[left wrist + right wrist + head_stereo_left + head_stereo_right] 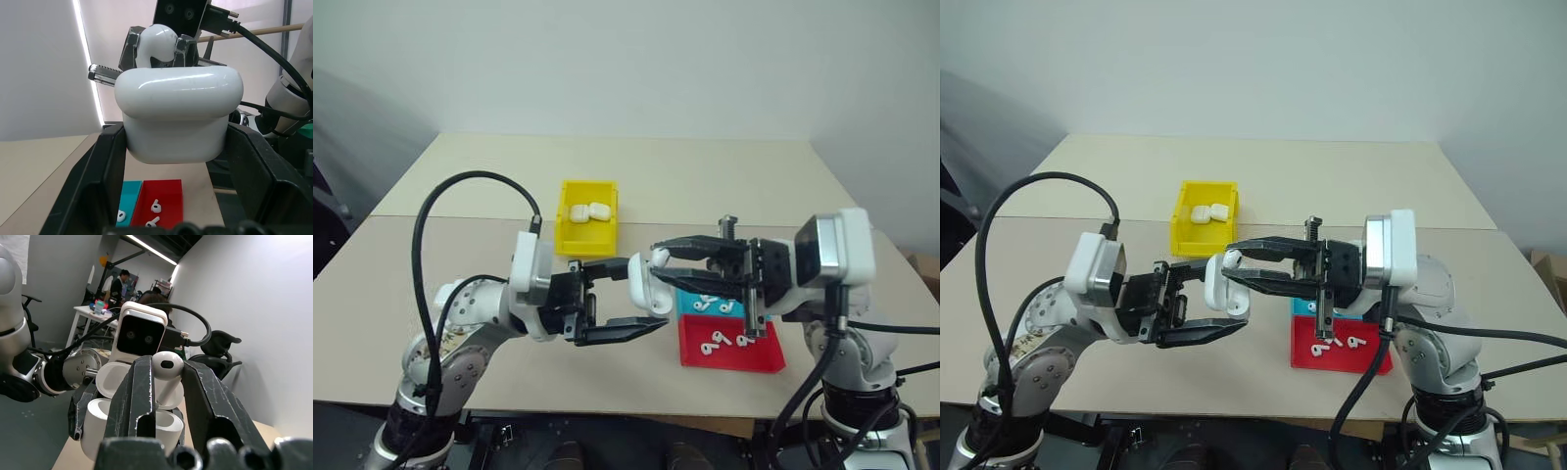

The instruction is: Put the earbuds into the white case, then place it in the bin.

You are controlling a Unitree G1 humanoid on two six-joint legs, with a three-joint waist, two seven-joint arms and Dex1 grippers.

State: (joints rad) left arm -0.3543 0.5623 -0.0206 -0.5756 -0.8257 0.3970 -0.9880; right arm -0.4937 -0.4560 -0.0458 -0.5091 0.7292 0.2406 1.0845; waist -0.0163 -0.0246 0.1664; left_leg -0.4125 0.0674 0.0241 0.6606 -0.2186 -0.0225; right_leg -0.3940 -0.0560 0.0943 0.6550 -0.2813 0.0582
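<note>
Grippers meet above the middle of the table (pixel 705 171), a little below the frame's centre in the head views. The left gripper (pixel 641 302), coming in from the lower left, is clenched on a white case (pixel 643 284), its two black fingers (pixel 617 333) pressing the case from either side. The case's lid is flipped open, as the right wrist view shows, with the open body (pixel 100 423) below and the lid (pixel 111 377) behind it. The right gripper (pixel 666 257), reaching in from the right, grasps one earbud (pixel 167 366) between its fingertips, head up and stalk pointing down towards the open case. The earbud sits right at the case's mouth; whether its stalk already touches the case cannot be told.

Above the grippers in the head views, at centre left, stands the yellow bin (pixel 566 233), with two closed white cases (pixel 587 211) lying side by side inside it. At the lower right, under the right arm, a shallow red tray (pixel 754 357) holds loose earbuds (pixel 715 343), and a blue tray (pixel 690 305) touching its far edge holds a few more. In the background of the right wrist view, people (pixel 120 284) are at a desk far off.
</note>
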